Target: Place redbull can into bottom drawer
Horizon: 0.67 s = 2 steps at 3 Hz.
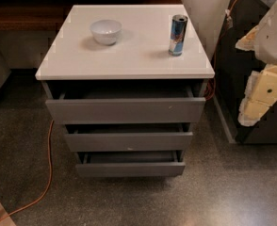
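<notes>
Fingers: spread, holding nothing; gripper (257,100) at the right edge, apart from the surface (129,58).
White bowl (106,31): left on the surface.
Redbull can (177,35): right on the surface, upright, long axis vertical, top up.
Bottom drawer (130,169): lowest, farthest, open a little.
Risk: slim can may topple if nudged sideways; narrow drawer gap may block it.

The cream plastic gripper (264,92), right of the white-topped cabinet (124,55), is cut off by the picture's edge; the flat grey bottom drawer (130,169) keeps its inside in shadow.
</notes>
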### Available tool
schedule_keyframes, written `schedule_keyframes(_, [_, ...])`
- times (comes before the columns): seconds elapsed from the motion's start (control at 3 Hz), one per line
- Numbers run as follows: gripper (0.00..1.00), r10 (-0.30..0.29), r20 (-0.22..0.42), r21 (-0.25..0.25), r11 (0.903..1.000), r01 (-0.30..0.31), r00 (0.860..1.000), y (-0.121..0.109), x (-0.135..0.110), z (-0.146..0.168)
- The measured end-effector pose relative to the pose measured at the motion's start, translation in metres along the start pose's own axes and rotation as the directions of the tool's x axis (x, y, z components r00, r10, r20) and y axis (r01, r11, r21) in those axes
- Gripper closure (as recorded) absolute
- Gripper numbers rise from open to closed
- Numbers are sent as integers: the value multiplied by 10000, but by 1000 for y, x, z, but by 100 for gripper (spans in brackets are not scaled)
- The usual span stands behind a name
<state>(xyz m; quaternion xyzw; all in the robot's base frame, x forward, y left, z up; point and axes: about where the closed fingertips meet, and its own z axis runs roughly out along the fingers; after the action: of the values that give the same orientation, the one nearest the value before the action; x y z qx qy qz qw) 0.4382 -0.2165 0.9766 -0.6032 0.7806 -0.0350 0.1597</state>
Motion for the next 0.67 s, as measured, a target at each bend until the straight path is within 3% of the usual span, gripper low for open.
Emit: schedule_keyframes(0.67, [0,-61,-12,18,10000,61,10000,7,-4,12])
